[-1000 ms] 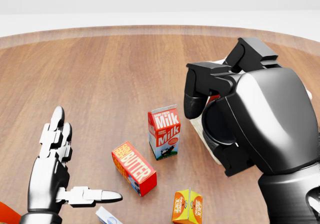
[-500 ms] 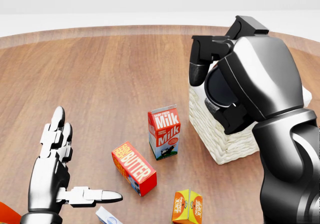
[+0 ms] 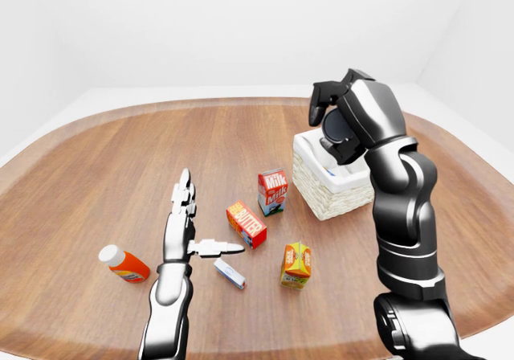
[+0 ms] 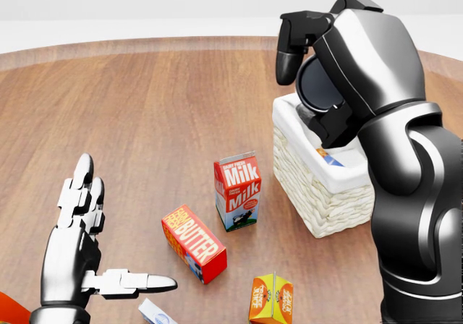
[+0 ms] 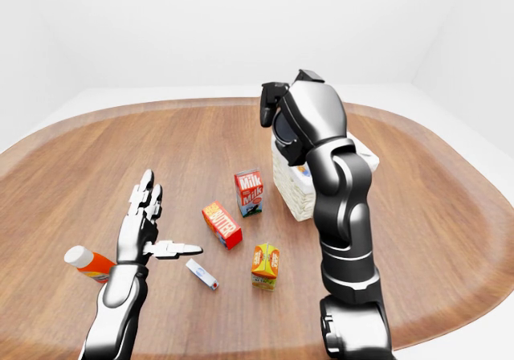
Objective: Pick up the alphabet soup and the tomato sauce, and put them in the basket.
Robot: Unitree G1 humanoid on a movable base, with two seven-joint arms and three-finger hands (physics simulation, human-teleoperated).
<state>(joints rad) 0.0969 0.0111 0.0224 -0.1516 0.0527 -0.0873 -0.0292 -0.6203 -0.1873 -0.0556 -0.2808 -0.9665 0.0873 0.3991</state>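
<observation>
Starting nearest you, your left hand hangs low at the head view's left, fingers spread flat and thumb stuck out sideways, holding nothing, just above the table. Just beside it lie a small white packet, a white-capped orange bottle on its side, the butter box and a yellow juice carton; a milk carton stands upright beyond them. None of these looks like a can.

Farther on, your right hand has risen over the last second: it was down against the basket's near wall, covering it, and now hovers above the open rim with fingers curled loosely and nothing between them. That lift reads as a release. A small blue-and-orange patch shows inside the basket against the white liner, likely one of the cans, though you can't tell which. Neither alphabet soup nor tomato sauce shows on the table, so judge both possibly delivered, or one hidden.
</observation>
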